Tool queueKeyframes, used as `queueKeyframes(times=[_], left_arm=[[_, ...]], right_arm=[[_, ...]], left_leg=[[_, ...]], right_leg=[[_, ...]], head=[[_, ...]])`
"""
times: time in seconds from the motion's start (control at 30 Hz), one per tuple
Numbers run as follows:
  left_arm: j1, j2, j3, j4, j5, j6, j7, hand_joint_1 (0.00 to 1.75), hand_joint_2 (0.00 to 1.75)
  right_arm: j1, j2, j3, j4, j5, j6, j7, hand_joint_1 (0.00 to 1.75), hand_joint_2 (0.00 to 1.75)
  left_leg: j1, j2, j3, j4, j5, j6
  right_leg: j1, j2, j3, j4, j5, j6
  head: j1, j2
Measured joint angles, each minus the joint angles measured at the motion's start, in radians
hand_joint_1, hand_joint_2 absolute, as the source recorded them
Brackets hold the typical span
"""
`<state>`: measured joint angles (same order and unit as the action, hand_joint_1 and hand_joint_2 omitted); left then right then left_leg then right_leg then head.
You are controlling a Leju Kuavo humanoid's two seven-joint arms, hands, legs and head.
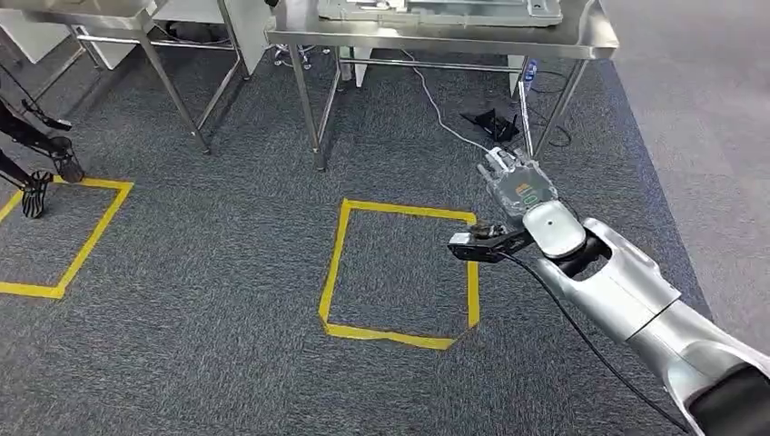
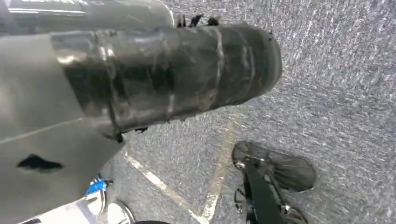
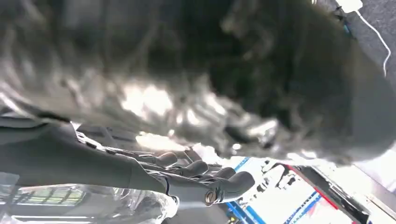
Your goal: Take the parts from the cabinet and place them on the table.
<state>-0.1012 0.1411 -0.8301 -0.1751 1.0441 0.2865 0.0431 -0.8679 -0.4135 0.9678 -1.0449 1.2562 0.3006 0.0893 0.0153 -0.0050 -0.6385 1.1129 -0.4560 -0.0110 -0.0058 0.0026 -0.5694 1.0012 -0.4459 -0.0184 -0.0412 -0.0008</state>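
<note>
Your right hand (image 1: pixel 510 174) reaches forward and low over the carpet at the end of the outstretched silver arm, fingers pointing toward the steel table (image 1: pixel 581 41). In the right wrist view the fingers (image 3: pixel 201 170) lie long and nearly straight, side by side. They are not clamped on anything. Something clear and crinkled, the hand's own plastic wrap, sits right against it. In the head view a clear patch with a green and orange mark lies across the hand. This is the hand's own covering, not one of the parts in its bag. Treat the hand as empty, with the fingers already open. No cabinet is visible ahead of you, so the relation that matters is hand to table. The table top is ahead of the hand and higher than it, and its near right leg (image 1: pixel 556 104) stands just beyond the fingertips. The long edge of the top runs across your view from left to right. The hand is therefore near the table's right end, and it will likely have to rise before it goes forward. Farther out, a grey flat tray (image 1: pixel 436 9) already lies on the top to the left of the hand's line. A white cable (image 1: pixel 436 109) trails over the floor under the table. The yellow tape square (image 1: pixel 338 263) lies on the carpet beside the forearm, on its left.
</note>
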Motion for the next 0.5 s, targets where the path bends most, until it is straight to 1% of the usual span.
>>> queueKeyframes(times=[0.03, 0.07, 0.1, 0.13, 0.17, 0.2, 0.23, 0.27, 0.3, 0.33, 0.37, 0.4, 0.43, 0.47, 0.5], left_arm=[[-0.001, 0.000, 0.000, 0.000, 0.000, 0.000, 0.000, 0.00, 0.00], [-0.001, 0.002, 0.000, 0.000, 0.000, 0.000, 0.000, 0.00, 0.00], [-0.002, 0.003, 0.000, 0.000, 0.000, 0.000, 0.000, 0.00, 0.00], [-0.003, 0.002, 0.000, 0.000, 0.000, 0.000, 0.000, 0.00, 0.00], [-0.002, 0.002, 0.000, 0.000, 0.000, 0.000, 0.000, 0.00, 0.00], [-0.002, 0.002, 0.000, 0.000, 0.000, 0.000, 0.000, 0.00, 0.00], [-0.004, 0.001, 0.000, 0.000, 0.000, 0.000, 0.000, 0.00, 0.00], [-0.004, 0.002, 0.000, 0.000, 0.000, 0.000, 0.000, 0.00, 0.00], [-0.004, 0.002, 0.000, 0.000, 0.000, 0.000, 0.000, 0.00, 0.00], [-0.003, 0.002, 0.000, 0.000, 0.000, 0.000, 0.000, 0.00, 0.00], [-0.003, 0.002, 0.000, 0.000, 0.000, 0.000, 0.000, 0.00, 0.00], [-0.002, 0.002, 0.000, 0.000, 0.000, 0.000, 0.000, 0.00, 0.00], [-0.002, 0.001, 0.000, 0.000, 0.000, 0.000, 0.000, 0.00, 0.00], [-0.002, 0.001, 0.000, 0.000, 0.000, 0.000, 0.000, 0.00, 0.00], [-0.003, 0.000, 0.000, 0.000, 0.000, 0.000, 0.000, 0.00, 0.00]], right_arm=[[-0.001, 0.000, 0.000, 0.000, 0.000, 0.000, 0.000, 0.00, 0.00], [-0.002, 0.000, 0.000, 0.000, 0.000, 0.000, 0.000, 0.00, 0.00], [-0.002, 0.000, 0.000, 0.000, 0.000, 0.000, 0.000, 0.00, 0.00], [-0.001, 0.000, 0.000, 0.000, 0.000, 0.000, 0.000, 0.00, 0.00], [-0.001, 0.000, 0.000, 0.000, 0.000, 0.000, 0.000, 0.00, 0.00], [-0.002, 0.000, 0.000, 0.000, 0.000, 0.000, 0.000, 0.00, 0.00], [-0.001, 0.000, 0.000, -0.002, 0.000, 0.000, 0.000, 0.00, 0.00], [-0.005, 0.000, 0.000, -0.002, 0.000, 0.000, 0.000, 0.00, 0.00], [-0.006, -0.002, 0.000, -0.002, 0.000, 0.000, 0.000, 0.00, 0.00], [-0.003, -0.002, 0.000, -0.002, 0.000, 0.000, 0.000, 0.00, 0.00], [0.002, -0.001, 0.000, -0.001, 0.000, 0.000, 0.000, 0.00, 0.00], [0.005, -0.001, 0.000, -0.001, 0.000, 0.000, 0.000, 0.00, 0.00], [0.006, -0.001, 0.000, -0.001, 0.000, 0.000, 0.000, 0.00, 0.00], [0.005, -0.001, 0.000, -0.001, 0.000, 0.000, 0.000, 0.00, 0.00], [0.003, -0.001, 0.000, -0.001, 0.000, 0.000, 0.000, 0.00, 0.00]], left_leg=[[-0.001, 0.000, 0.038, -0.080, 0.016, 0.006], [-0.009, 0.000, 0.060, -0.096, 0.003, 0.010], [-0.010, -0.001, 0.051, -0.098, 0.009, 0.013], [-0.010, -0.001, 0.052, -0.106, 0.001, 0.018], [-0.011, -0.001, 0.051, -0.107, 0.004, 0.021], [-0.003, 0.000, 0.055, -0.117, 0.008, 0.028], [0.000, 0.002, 0.063, -0.128, 0.015, 0.034], [0.001, 0.003, 0.063, -0.131, 0.017, 0.042], [0.001, 0.002, 0.061, -0.131, 0.017, 0.044], [0.000, 0.002, 0.060, -0.131, 0.016, 0.045], [0.000, 0.002, 0.059, -0.130, 0.016, 0.045], [0.000, 0.001, 0.058, -0.129, 0.016, 0.045], [0.001, 0.001, 0.058, -0.127, 0.015, 0.044], [0.002, 0.000, 0.059, -0.125, 0.013, 0.041], [0.004, 0.000, 0.060, -0.121, 0.010, 0.037]], right_leg=[[0.000, 0.000, 0.000, 0.002, -0.002, 0.003], [0.005, 0.002, -0.005, 0.003, -0.003, 0.007], [0.004, 0.001, -0.006, 0.003, -0.001, 0.012], [0.004, 0.001, -0.007, 0.004, -0.001, 0.018], [0.004, 0.002, -0.005, -0.001, 0.003, 0.024], [0.009, 0.002, -0.004, -0.001, 0.001, 0.030], [0.004, 0.002, -0.011, 0.014, -0.012, 0.035], [0.004, 0.001, -0.032, 0.059, -0.045, 0.040], [0.002, 0.001, -0.069, 0.138, -0.086, 0.044], [0.000, 0.001, -0.109, 0.219, -0.119, 0.048], [-0.003, 0.001, -0.142, 0.285, -0.137, 0.052], [-0.006, 0.001, -0.158, 0.310, -0.132, 0.055], [-0.009, 0.001, -0.149, 0.287, -0.105, 0.057], [-0.012, 0.000, -0.122, 0.228, -0.064, 0.058], [-0.015, 0.000, -0.076, 0.136, -0.016, 0.059]], head=[[0.000, 0.000], [0.001, 0.000], [0.002, 0.000], [-0.001, 0.000], [0.001, 0.000], [-0.001, 0.000], [-0.001, 0.000], [0.007, 0.000], [0.010, 0.000], [0.011, 0.000], [0.010, 0.000], [0.010, 0.000], [0.010, 0.000], [0.010, 0.000], [0.010, 0.000]])
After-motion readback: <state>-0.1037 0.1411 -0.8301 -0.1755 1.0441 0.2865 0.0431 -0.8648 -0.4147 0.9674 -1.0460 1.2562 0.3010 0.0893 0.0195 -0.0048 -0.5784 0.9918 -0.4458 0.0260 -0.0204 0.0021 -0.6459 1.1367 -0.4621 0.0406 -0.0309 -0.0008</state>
